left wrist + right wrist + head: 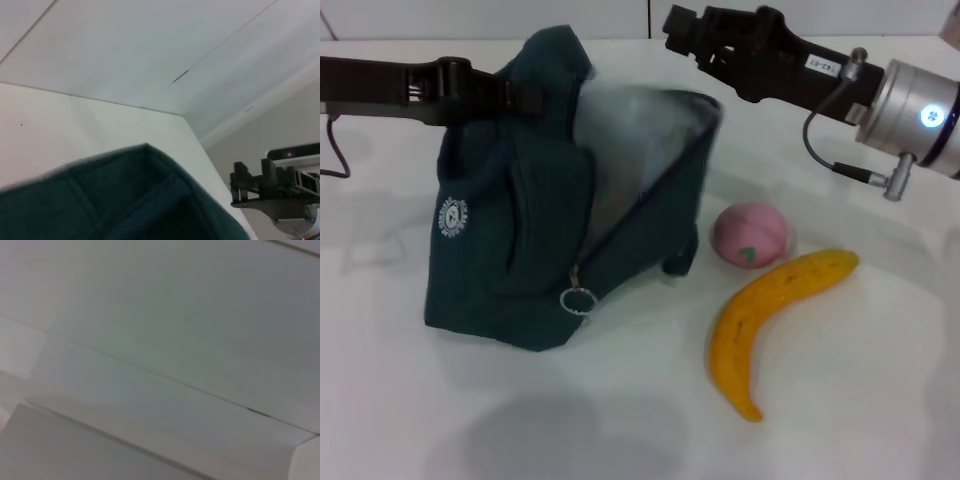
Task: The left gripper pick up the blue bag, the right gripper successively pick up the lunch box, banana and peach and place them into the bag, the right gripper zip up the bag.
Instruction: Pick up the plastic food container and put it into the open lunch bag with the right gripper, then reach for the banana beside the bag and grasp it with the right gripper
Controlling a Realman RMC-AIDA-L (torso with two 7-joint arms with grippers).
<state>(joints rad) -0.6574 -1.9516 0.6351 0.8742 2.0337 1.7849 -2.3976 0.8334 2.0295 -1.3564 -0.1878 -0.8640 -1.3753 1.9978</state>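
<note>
White glossy worktop carries fruit beside a held-open bag.
Nearest lies the long curved yellow-orange banana, firm but bruisable, best pinched mid-length; just behind, the small round pink peach may roll. The soft teal-blue fabric bag sags under the left gripper, apparently clenched on its top. Farthest, the right gripper hovers; its jaws are slightly open.

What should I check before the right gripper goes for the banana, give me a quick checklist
1. Blue bag held up by left gripper: ok, gripper at its top edge.
2. Bag mouth open, foil lining showing: ok.
3. Lunch box already inside: cannot tell, not visible.
4. Banana free on table, beside peach: ok.
5. Right gripper raised behind the bag: ok.
6. Right gripper empty: ok.
</note>
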